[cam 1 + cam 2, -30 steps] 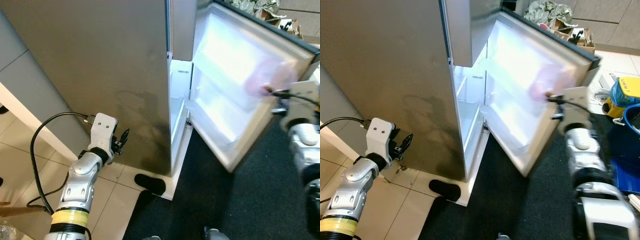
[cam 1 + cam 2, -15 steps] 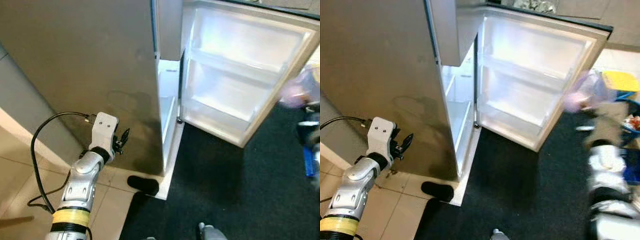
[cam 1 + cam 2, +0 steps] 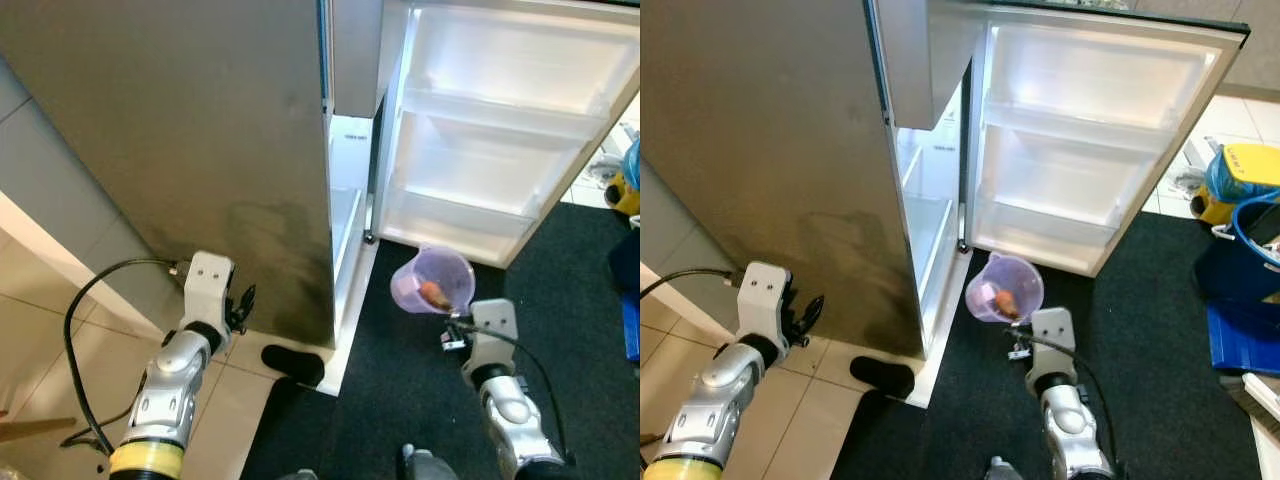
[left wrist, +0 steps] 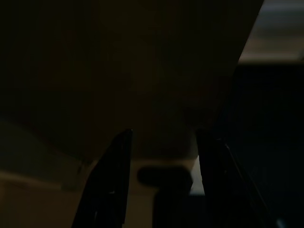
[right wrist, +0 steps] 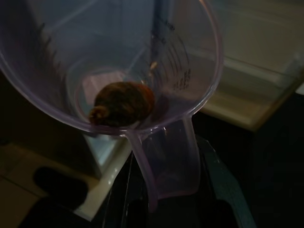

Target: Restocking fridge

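Note:
The grey fridge (image 3: 200, 120) stands with its door (image 3: 500, 130) swung wide, showing bare white door shelves (image 3: 1080, 135) and a strip of lit interior (image 3: 345, 200). My right gripper (image 3: 1020, 345) is shut on the handle of a clear purple measuring jug (image 3: 432, 282), held low over the dark carpet in front of the door. A brown-orange lump (image 5: 122, 103) lies in the bottom of the jug (image 5: 118, 61). My left gripper (image 3: 240, 305) hangs idle beside the fridge's side wall, its fingers (image 4: 109, 185) apart with nothing between them.
A black slipper (image 3: 293, 365) lies on the floor at the fridge's front corner. Dark carpet (image 3: 560, 300) covers the floor before the door. A yellow and blue container (image 3: 1235, 175) and a blue bucket (image 3: 1250, 250) stand at the right. A black cable (image 3: 80, 330) loops behind my left arm.
The view has barely shifted. The fridge door has swung much wider open. My right arm with the jug has come down from the door's edge to low in front of me.

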`<state>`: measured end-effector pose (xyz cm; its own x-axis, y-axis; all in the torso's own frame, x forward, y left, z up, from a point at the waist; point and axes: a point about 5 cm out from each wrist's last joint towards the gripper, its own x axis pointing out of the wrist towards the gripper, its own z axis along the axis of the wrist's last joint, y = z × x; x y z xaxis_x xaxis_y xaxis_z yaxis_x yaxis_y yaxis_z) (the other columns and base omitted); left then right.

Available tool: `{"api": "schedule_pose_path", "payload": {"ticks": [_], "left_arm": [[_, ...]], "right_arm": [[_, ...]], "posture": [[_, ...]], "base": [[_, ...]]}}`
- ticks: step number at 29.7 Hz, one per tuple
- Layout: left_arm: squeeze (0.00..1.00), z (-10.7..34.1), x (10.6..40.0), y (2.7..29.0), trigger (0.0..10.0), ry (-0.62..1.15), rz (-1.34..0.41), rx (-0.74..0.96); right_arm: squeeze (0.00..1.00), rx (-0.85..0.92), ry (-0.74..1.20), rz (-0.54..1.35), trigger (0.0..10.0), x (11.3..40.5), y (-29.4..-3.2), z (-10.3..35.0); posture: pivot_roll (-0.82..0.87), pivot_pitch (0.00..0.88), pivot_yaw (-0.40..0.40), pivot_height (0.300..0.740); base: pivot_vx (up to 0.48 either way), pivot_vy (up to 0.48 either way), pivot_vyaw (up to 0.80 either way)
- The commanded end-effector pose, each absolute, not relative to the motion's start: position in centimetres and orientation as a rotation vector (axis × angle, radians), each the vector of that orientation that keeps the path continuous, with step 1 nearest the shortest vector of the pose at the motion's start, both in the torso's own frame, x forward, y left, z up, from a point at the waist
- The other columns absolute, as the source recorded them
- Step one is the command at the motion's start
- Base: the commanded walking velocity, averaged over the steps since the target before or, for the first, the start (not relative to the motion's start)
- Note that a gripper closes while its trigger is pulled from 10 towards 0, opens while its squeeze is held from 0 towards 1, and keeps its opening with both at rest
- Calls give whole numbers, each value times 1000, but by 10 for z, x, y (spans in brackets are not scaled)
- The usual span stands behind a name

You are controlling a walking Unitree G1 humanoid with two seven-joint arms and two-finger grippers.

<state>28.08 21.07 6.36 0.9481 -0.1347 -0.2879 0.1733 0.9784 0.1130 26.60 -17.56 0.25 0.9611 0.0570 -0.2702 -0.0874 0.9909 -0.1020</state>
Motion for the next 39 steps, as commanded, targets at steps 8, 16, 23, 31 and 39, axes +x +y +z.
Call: {"api": "schedule_pose_path", "payload": {"ticks": [8, 16, 23, 31, 39], "left_arm": [[0, 38, 267, 205, 10000, 325, -120, 82], [0, 30, 267, 203, 10000, 334, -112, 114], [0, 26, 268, 199, 10000, 340, -111, 114], [0, 27, 269, 194, 10000, 326, -122, 112], [0, 27, 271, 192, 10000, 314, -137, 114]], "right_arm": [[0, -39, 230, 132, 10000, 260, -148, 3], [0, -27, 239, 120, 10000, 258, -148, 3], [0, -21, 239, 108, 10000, 260, -151, 5], [0, -17, 244, 111, 10000, 260, -150, 5], [0, -11, 245, 114, 10000, 260, -150, 5]], "posture": [[-24, 159, 11, 740], [-32, 146, 12, 740], [-39, 136, 11, 740], [-42, 132, 13, 740], [-45, 136, 15, 740]], "base": [[0, 0, 0], [0, 0, 0], [0, 0, 0], [0, 0, 0], [0, 0, 0]]}}
